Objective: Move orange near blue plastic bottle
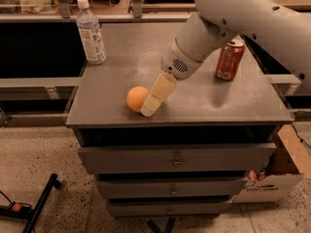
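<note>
The orange point(136, 98) sits on the grey cabinet top point(194, 101) near its front left. My gripper point(149, 108) reaches down from the upper right, and its cream-coloured fingers point(157, 94) are right beside the orange on its right, touching or nearly touching it. The blue plastic bottle point(91, 32), clear with a white cap and pale label, stands upright at the back left corner of the top, well apart from the orange.
A red-orange soda can point(229, 58) stands at the back right of the top. The cabinet has drawers point(175, 160) below. A cardboard box point(277, 178) sits on the floor at the right, and a black stand leg point(39, 203) lies at the lower left.
</note>
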`<act>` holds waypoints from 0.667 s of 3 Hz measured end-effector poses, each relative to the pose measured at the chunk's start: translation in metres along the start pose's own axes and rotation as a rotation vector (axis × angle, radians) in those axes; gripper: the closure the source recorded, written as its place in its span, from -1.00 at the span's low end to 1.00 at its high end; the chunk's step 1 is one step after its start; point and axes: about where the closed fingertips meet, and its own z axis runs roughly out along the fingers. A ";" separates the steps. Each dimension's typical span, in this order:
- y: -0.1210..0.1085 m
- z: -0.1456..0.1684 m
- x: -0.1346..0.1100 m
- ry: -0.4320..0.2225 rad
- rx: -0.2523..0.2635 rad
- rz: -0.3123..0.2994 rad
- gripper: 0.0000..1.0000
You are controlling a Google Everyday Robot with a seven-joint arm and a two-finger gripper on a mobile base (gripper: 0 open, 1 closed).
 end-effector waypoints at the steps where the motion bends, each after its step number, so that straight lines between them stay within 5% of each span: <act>1: 0.009 0.011 -0.009 -0.075 -0.035 -0.029 -1.00; 2: 0.014 0.022 -0.017 -0.115 -0.053 -0.054 -0.67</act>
